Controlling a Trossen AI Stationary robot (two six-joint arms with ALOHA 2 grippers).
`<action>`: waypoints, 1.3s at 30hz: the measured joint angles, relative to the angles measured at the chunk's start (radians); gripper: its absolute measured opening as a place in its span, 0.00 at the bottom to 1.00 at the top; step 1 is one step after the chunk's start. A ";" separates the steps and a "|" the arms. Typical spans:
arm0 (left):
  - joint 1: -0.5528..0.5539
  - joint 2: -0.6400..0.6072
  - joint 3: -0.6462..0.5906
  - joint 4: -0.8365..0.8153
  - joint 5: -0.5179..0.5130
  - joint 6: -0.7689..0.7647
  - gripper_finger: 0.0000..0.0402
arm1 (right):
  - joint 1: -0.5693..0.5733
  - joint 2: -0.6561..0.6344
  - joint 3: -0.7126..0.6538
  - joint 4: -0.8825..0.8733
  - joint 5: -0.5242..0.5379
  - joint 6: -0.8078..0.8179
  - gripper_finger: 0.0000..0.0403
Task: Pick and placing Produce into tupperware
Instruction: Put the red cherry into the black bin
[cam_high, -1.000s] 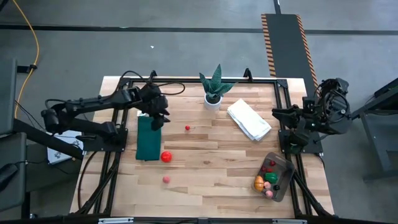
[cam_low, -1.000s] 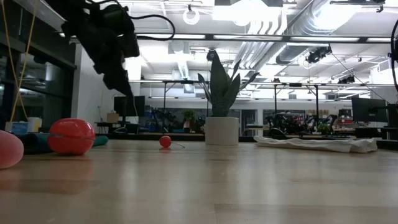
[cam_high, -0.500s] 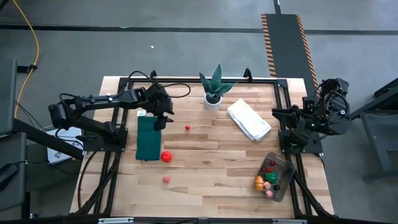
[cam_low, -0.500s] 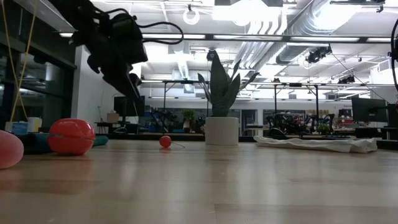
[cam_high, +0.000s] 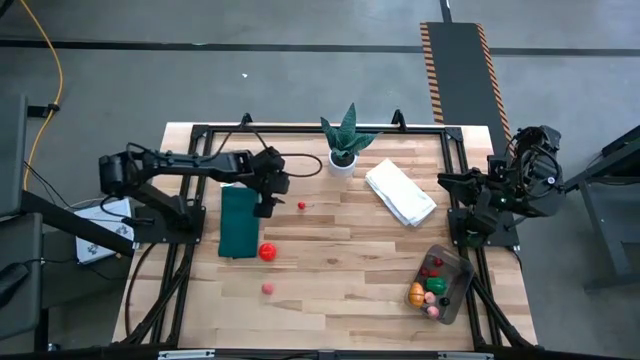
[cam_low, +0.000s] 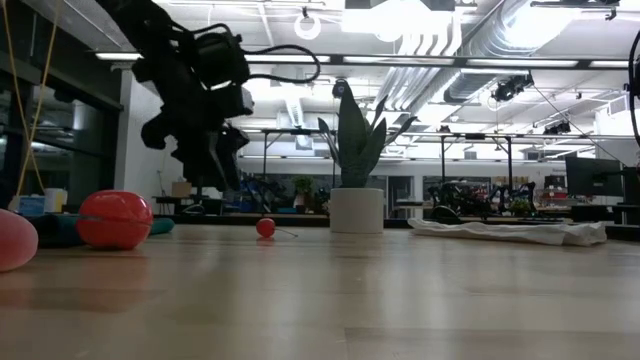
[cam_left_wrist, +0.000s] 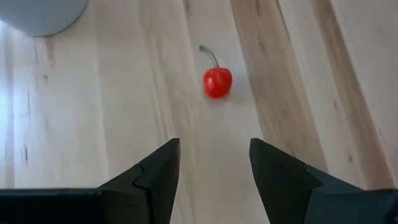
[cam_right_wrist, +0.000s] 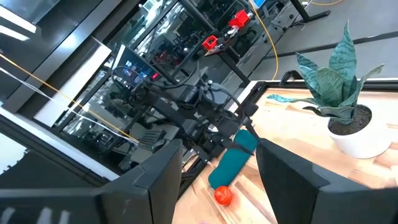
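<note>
A small red cherry (cam_left_wrist: 217, 82) with a green stem lies on the bare wood, just ahead of my left gripper (cam_left_wrist: 214, 149). That gripper is open, slants down over the table, and has nothing between its fingers. In the high view my left gripper (cam_high: 265, 205) stands just left of the cherry (cam_high: 301, 205). A larger red fruit (cam_high: 267, 252) and a pink one (cam_high: 267, 289) lie nearer the front. The clear tupperware (cam_high: 455, 262) at the near right holds several produce pieces. My right gripper (cam_high: 447, 181) waits open, raised at the table's right edge.
A dark green mat (cam_high: 238, 225) lies just left of my left gripper. A potted spiky plant (cam_high: 345, 140) stands at the far middle. To its right lies a folded white cloth (cam_high: 400, 193). Bare wood stretches between the cherry and the tupperware.
My left gripper has gone toward the table's right edge and down, from over the green mat toward the cherry. It has rolled about its own axis on the way. Its fingers have stayed open. My right arm has kept still.
</note>
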 joint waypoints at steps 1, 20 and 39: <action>-0.007 0.013 0.009 0.000 -0.007 0.001 0.45 | 0.000 0.000 0.000 0.000 0.000 0.000 0.49; -0.038 0.192 0.137 -0.012 0.028 0.051 0.45 | 0.000 0.000 0.000 -0.009 0.004 0.000 0.49; -0.083 0.263 0.142 0.045 -0.026 0.041 0.45 | 0.000 0.000 0.000 -0.016 0.004 -0.001 0.49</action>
